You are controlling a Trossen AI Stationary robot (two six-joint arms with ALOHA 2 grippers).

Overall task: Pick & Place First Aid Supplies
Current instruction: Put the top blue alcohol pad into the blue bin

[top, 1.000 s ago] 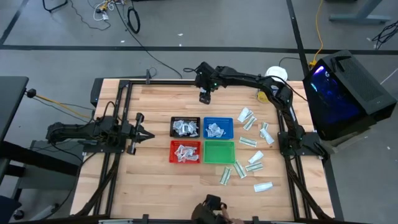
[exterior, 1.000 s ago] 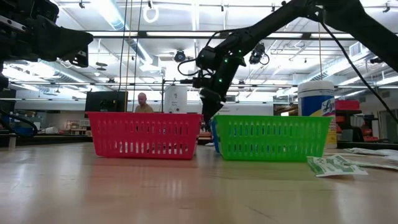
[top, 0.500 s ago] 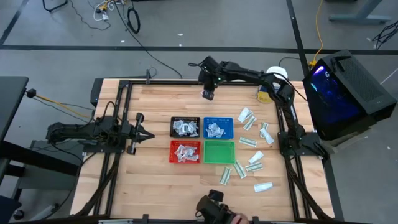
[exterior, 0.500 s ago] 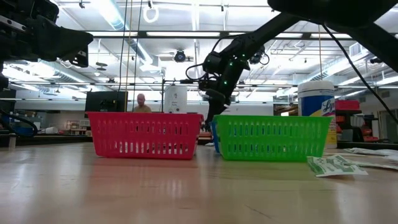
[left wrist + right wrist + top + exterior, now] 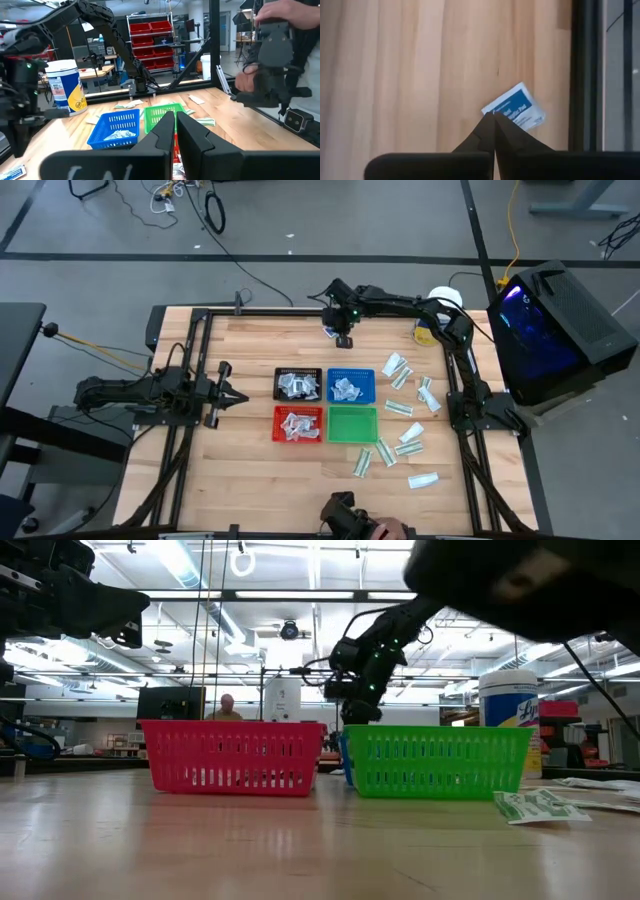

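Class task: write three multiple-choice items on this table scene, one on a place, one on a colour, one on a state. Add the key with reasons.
1. Where is the right claw?
A. over the red tray
B. over bare table near its edge
C. beside the left arm

2. Which colour of tray holds no packets?
A. black
B. blue
C. green

3. How do the fingers of the left claw stand?
A. shut
B. wide open
C. gripping a jar

Key: 1 B, since the high view shows it over wood close to the table's edge, away from all four trays. 2 C, since the green tray shows only its own mesh floor while the others hold white packets. 3 A, since the left wrist view shows the two fingers drawn together with nothing between them.
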